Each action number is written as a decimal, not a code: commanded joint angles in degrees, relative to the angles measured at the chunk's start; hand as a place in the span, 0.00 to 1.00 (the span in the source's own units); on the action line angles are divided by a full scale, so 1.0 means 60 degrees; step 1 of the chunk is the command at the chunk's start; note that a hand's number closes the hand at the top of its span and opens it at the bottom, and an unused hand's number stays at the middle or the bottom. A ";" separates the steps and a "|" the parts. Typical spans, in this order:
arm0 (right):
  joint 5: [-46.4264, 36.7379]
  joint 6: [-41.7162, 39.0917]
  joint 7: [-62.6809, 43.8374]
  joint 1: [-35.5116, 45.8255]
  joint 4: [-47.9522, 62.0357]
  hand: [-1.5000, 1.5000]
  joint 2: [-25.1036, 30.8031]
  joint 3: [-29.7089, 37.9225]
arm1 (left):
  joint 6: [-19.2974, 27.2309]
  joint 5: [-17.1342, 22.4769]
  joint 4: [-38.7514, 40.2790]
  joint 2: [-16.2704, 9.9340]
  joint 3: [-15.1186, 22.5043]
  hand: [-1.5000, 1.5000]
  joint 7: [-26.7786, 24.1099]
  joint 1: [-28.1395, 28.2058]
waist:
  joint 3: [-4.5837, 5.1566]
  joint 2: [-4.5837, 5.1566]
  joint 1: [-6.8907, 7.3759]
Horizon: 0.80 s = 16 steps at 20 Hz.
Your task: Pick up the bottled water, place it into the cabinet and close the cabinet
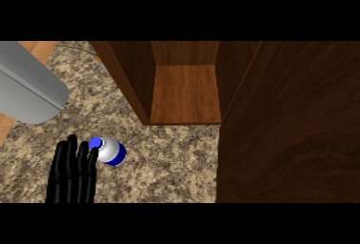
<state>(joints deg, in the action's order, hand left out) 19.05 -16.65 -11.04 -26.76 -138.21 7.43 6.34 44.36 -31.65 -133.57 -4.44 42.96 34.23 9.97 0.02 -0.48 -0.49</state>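
The bottled water (110,151) stands on the speckled counter (175,162), blue cap towards me, in front of the open cabinet (184,90) and a little to its left. My left hand (72,171) sits just beside it on the left, fingers straight and pressed together, fingertips touching or nearly touching the bottle; nothing curled round it yet. I judge I'm at the grasp step. Next I must wrap fingers and thumb round the bottle, then lift towards the shelf, clear of the open door (295,124) on the right. My right hand isn't showing
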 commanded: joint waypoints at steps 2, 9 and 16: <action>0.1673 0.0027 -0.0914 -0.0979 -0.2414 0.00 -0.0015 0.0025 | 0.0371 0.0430 -0.0352 -0.0605 -0.0586 0.00 -0.0479 0.0792 | 0.0029 0.0004 -0.0081; 0.2022 -0.0411 -0.0033 -0.1212 -0.1540 0.00 -0.0128 0.0555 | 0.0218 0.2276 0.0249 -0.1224 -0.2086 0.00 -0.1197 0.0712 | 0.0028 0.0044 -0.0152; 0.2308 -0.0560 -0.0038 -0.1226 -0.1561 0.00 0.0128 0.0703 | -0.0237 0.3894 0.2280 -0.1388 -0.2638 0.00 -0.3607 0.0916 | 0.0043 0.0052 -0.0129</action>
<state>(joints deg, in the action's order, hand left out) 21.98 -21.31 -6.23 -31.25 -137.28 7.86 9.21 43.88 -12.62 -126.16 -12.94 29.37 19.38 15.77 0.23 -0.24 -1.14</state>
